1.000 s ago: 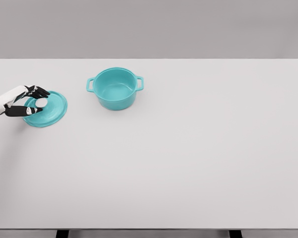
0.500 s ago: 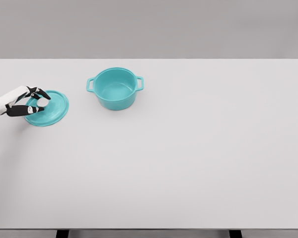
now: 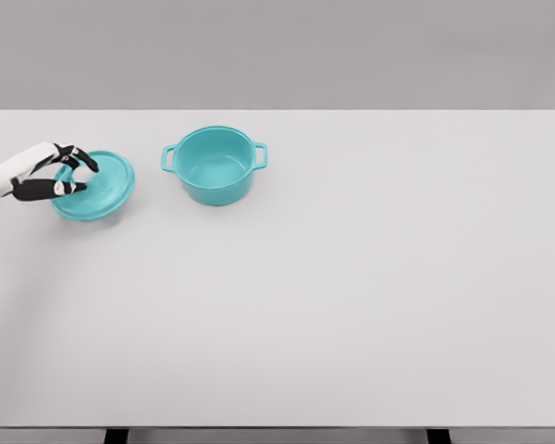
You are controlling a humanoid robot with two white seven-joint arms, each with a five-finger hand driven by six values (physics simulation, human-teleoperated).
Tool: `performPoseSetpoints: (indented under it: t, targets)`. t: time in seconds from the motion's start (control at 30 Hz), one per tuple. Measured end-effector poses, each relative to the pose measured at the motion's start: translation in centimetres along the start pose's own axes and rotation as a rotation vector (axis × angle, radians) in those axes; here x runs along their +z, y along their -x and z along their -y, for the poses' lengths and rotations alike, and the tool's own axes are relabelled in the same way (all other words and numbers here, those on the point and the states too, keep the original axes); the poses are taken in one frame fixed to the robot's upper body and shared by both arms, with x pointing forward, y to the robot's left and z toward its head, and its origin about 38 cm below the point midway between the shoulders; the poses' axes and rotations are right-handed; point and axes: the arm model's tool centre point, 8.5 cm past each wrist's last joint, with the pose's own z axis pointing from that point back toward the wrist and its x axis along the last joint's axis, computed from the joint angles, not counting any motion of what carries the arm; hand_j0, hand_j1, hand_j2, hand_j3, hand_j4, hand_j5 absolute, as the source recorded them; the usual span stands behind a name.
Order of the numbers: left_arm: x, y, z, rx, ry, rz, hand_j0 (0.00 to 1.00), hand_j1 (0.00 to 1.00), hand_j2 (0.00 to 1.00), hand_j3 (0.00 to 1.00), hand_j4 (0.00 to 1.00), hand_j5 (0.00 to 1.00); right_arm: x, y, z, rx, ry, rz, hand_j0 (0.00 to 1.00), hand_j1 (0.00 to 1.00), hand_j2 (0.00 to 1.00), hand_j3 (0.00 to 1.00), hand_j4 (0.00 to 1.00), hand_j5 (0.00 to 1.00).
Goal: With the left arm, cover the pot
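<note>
Left hand [image 3: 63, 176] holding the teal lid [image 3: 94, 186] by its knob, left of the open pot [image 3: 215, 165].

The dark fingers [image 3: 46, 189] are curled around the knob at the lid's left part, and the lid looks lifted and slightly tilted above the white counter [image 3: 351, 277], with a faint shadow beneath it. The teal pot stands upright and uncovered, near the lid but apart from it, its two side handles showing.

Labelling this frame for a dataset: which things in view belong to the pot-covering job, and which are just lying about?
Belongs to the job:
teal lid, gripped by the left hand, fingers around its knob
teal pot, open, right of the lid

Just there:
white table, nothing else on it
</note>
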Motion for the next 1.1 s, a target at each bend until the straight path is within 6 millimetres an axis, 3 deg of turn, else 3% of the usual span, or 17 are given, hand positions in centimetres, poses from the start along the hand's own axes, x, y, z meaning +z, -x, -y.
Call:
performPoseSetpoints:
  t: [0.37, 0.93, 1.1]
  targets:
    - [-1.1, -3.2, -2.2, -0.049, -0.02, 0.073, 0.49, 0.49, 0.49, 0.49, 0.49, 0.49, 0.0, 0.0, 0.0, 0.0, 0.0, 0.0, 1.0, 1.0, 1.0, 1.0, 1.0, 1.0]
    - [-2.2, -5.5, -2.4, -0.082, -0.014, 0.128, 0.49, 0.49, 0.49, 0.49, 0.49, 0.49, 0.0, 0.0, 0.0, 0.0, 0.0, 0.0, 1.0, 1.0, 1.0, 1.0, 1.0, 1.0]
    - [-3.3, -6.0, -1.4, -0.099, 0.009, 0.136, 0.49, 0.49, 0.49, 0.49, 0.49, 0.49, 0.0, 0.0, 0.0, 0.0, 0.0, 0.0, 1.0, 1.0, 1.0, 1.0, 1.0, 1.0]
